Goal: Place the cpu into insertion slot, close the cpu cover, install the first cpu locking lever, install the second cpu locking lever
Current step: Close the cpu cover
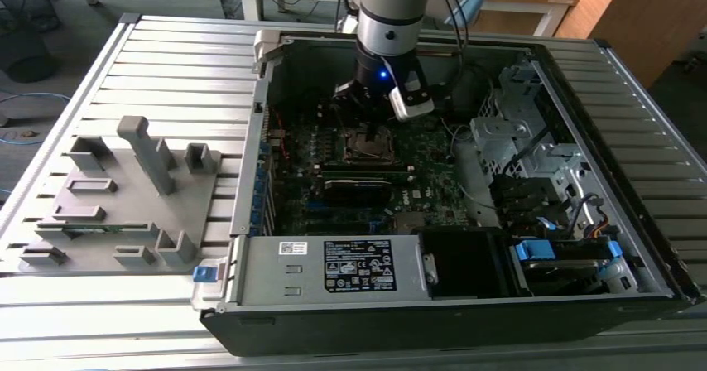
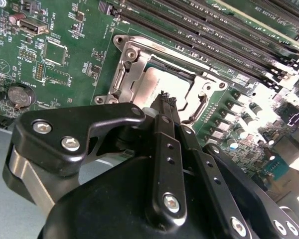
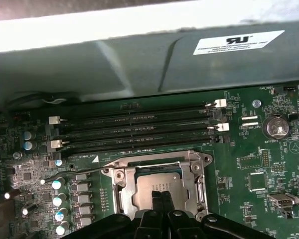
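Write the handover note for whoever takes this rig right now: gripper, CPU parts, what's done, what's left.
Gripper: shut, nothing held, fingertips over the cpu's top in both wrist views; contact cannot be told.
The cpu: lying flat in the insertion slot.
The cpu cover: looks folded down, with the cpu showing through its window.
Done: cpu placed; cover apparently closed.
Left: both locking levers. A thin lever rod beside the socket seems to stand free, but whether either lever is latched cannot be told.
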{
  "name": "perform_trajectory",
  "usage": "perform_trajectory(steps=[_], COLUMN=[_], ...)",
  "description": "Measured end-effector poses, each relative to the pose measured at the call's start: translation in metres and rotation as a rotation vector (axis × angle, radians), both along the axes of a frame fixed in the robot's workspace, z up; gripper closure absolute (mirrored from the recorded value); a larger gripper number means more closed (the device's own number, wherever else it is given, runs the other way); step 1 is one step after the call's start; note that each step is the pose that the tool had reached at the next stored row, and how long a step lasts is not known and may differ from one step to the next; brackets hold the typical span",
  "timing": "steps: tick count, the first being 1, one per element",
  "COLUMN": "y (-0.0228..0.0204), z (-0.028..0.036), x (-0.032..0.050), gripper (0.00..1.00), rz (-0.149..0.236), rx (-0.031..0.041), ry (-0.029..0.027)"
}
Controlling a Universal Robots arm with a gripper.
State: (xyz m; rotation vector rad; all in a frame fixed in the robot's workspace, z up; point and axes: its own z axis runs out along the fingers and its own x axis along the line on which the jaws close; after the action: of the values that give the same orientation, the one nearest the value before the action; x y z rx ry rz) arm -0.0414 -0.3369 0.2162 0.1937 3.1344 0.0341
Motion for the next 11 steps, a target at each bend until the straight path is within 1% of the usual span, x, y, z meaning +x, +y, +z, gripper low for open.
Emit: perform_trajectory(steps=[11], y=[-0.0008], z=[-0.0001], x=[-0.0001], gripper=[0.89], rz=[0.000], rx=[0.0001], ry=[0.0000])
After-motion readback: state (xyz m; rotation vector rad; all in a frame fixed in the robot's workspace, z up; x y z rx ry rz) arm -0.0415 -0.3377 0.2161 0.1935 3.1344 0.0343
